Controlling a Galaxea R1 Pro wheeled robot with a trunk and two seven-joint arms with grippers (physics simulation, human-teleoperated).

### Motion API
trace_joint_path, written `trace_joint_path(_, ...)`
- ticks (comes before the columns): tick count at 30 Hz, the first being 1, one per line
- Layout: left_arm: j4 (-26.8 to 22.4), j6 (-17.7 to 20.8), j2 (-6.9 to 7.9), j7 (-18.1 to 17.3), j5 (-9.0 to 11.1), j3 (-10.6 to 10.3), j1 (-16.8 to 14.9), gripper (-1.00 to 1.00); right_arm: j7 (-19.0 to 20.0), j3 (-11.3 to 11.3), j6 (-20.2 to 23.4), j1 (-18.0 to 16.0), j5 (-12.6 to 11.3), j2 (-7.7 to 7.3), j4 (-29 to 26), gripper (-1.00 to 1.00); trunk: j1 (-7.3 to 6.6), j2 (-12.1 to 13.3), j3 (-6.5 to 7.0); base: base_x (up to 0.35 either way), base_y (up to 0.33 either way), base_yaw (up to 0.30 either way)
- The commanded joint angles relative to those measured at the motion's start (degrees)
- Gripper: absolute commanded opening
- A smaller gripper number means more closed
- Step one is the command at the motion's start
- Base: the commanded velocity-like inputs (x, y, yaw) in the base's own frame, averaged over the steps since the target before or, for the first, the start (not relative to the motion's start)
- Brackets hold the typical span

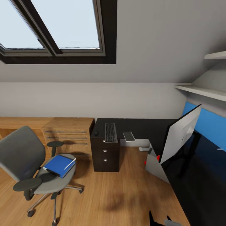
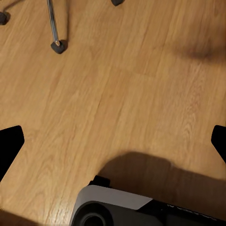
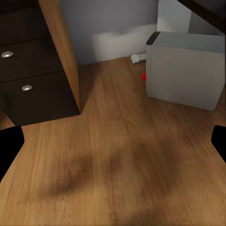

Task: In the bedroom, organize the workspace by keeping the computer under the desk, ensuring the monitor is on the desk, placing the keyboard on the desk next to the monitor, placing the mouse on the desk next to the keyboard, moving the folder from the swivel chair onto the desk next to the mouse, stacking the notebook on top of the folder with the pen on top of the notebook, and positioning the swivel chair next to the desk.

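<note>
The grey swivel chair stands at the left, away from the desk, with the blue folder on its seat. A slim white stick, apparently the pen, lies along the folder's edge. On the black desk lie the keyboard, a small dark mouse beside it, and the grey notebook. The monitor stands on the desk's right wing. The grey computer sits on the floor under it. My left gripper and right gripper hang open over bare floor.
A black drawer unit carries the desk's left end. A light-wood shelf unit runs along the back wall. A chair castor and my own base appear in the left wrist view. Wooden floor lies between chair and desk.
</note>
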Motion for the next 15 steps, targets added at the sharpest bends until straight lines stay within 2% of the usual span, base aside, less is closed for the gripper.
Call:
trace_joint_path(1,0.17,-0.16,0.01,0.15,0.56,-0.11,0.01,1.0,0.16,0.3,-0.25,-0.06,-0.6,-0.03,-0.23,1.0,0.02,-0.09,-0.09,-0.001,0.001,-0.001)
trace_joint_path(5,1.23,-0.22,0.01,0.17,0.56,-0.15,0.0,1.0,-0.69,0.28,-0.09,-0.76,-0.66,-0.22,-3.8,1.0,0.02,-0.09,-0.09,0.0,0.0,0.0)
trace_joint_path(8,1.51,-0.23,0.01,0.15,0.55,-0.17,0.02,1.0,-4.63,0.25,0.01,-2.13,-0.67,-0.7,-9.28,1.0,0.02,-0.09,-0.09,0.0,0.0,0.0)
trace_joint_path(10,1.64,-0.23,0.01,0.15,0.56,-0.17,0.01,1.0,-10.45,0.21,0.54,-3.12,-0.68,-2.25,-15.75,1.0,0.02,-0.09,-0.09,0.0,0.0,0.0)
trace_joint_path(11,1.67,-0.23,0.01,0.15,0.56,-0.17,0.01,1.0,-11.93,0.21,1.02,-3.28,-0.68,-2.76,-17.49,1.0,0.02,-0.09,-0.09,0.0,0.0,0.0)
trace_joint_path(13,1.72,-0.24,0.01,0.15,0.56,-0.18,0.02,1.0,-17.16,0.2,6.04,-3.65,-0.68,-4.93,-24.18,1.0,0.02,-0.09,-0.09,0.0,0.0,0.0)
trace_joint_path(14,1.72,-0.24,0.01,0.15,0.55,-0.18,0.0,1.0,-18.34,0.19,7.92,-3.7,-0.66,-5.49,-25.71,1.0,0.02,-0.09,-0.09,0.0,0.0,0.0)
trace_joint_path(15,1.73,-0.25,0.01,0.15,0.52,-0.21,0.01,1.0,-20.64,0.19,12.08,-3.84,-0.64,-6.62,-28.31,1.0,0.02,-0.09,-0.09,0.0,0.0,0.0)
